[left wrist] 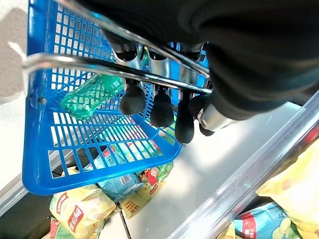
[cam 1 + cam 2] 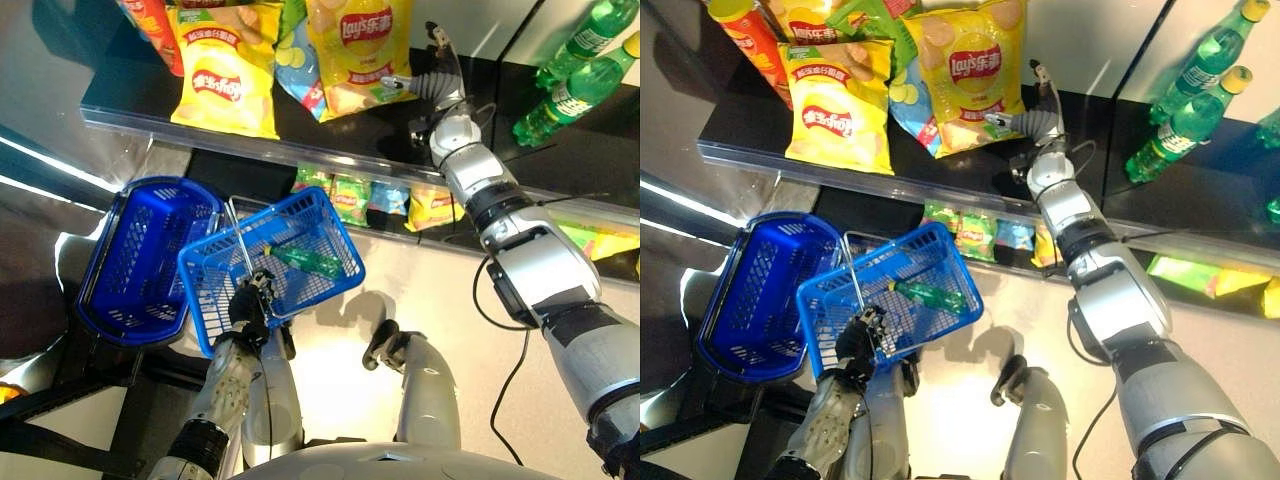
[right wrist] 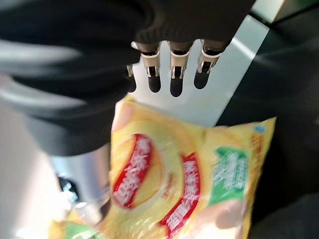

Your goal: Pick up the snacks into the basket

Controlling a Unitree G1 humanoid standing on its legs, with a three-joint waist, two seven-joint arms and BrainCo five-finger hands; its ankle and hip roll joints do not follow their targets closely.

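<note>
Yellow chip bags (image 2: 225,85) on the far shelf (image 2: 120,118) each carry a red round logo plus lettering. Green bottles (image 2: 570,95) far right have white-printed labels, too small to read.

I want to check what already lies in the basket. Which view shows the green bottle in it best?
The left eye view: the green bottle lies whole in the basket. The right eye view shows it likewise. The left wrist view shows it partly, behind the left hand.

The two head eyes look steeply down from above, sharing the square blue plastic basket (image 2: 272,262) and the dark shelf (image 2: 330,125); the left wrist camera sits tight against that basket's metal handle (image 1: 99,67), the right one close over a yellow crisp bag (image 3: 184,184)
</note>
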